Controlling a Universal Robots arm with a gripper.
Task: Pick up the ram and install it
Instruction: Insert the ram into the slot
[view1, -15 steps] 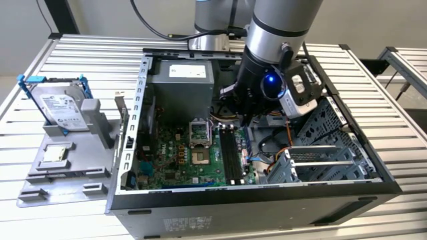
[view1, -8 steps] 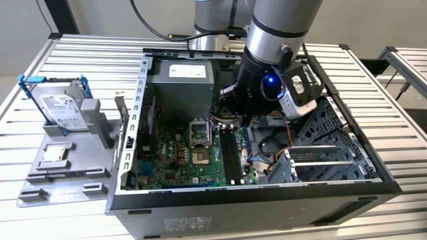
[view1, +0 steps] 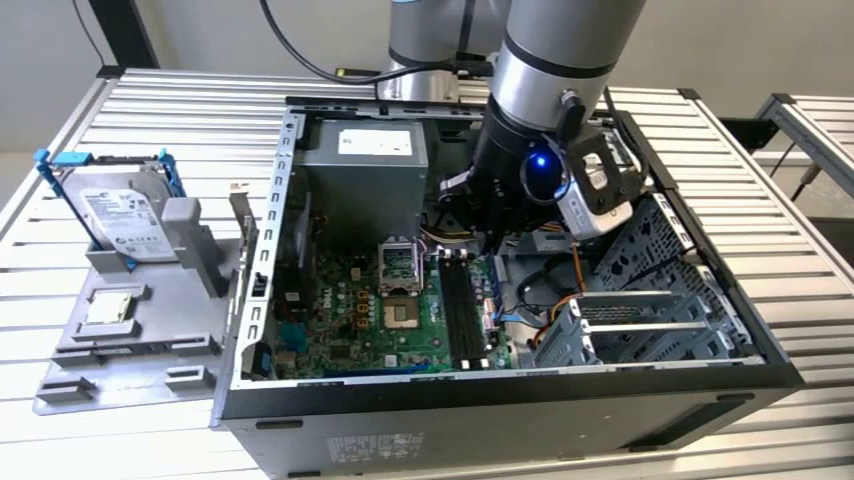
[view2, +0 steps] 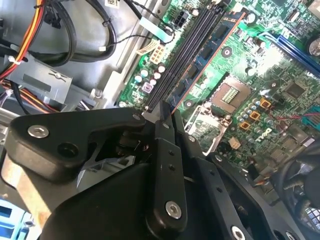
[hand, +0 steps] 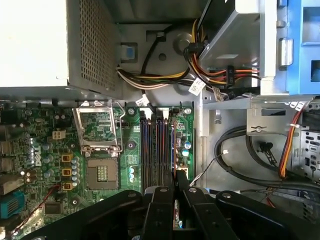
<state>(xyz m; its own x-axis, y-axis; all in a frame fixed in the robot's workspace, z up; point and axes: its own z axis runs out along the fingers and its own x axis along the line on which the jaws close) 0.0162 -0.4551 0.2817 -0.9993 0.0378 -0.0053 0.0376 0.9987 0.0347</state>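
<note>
My gripper (view1: 489, 243) reaches down into the open computer case (view1: 254, 300), over the green motherboard (view1: 360, 320). Its black fingers (view2: 165, 130) are shut on the ram (view2: 216, 44), a thin blue board seen edge-on. The ram (hand: 173, 150) runs straight out from the fingertips, in line with the black memory slots (hand: 152, 150), held above them. In both wrist views the gripper (view2: 167, 107) (hand: 175, 176) covers the ram's near end.
A silver hard drive with blue rails (view1: 127, 220) stands in a grey holder at the exterior view's left, outside the case. Inside are the power supply (view1: 367, 150), the CPU socket (hand: 100, 165), cable bundles (hand: 210, 77) and a drive cage (view1: 654, 290) close to the arm.
</note>
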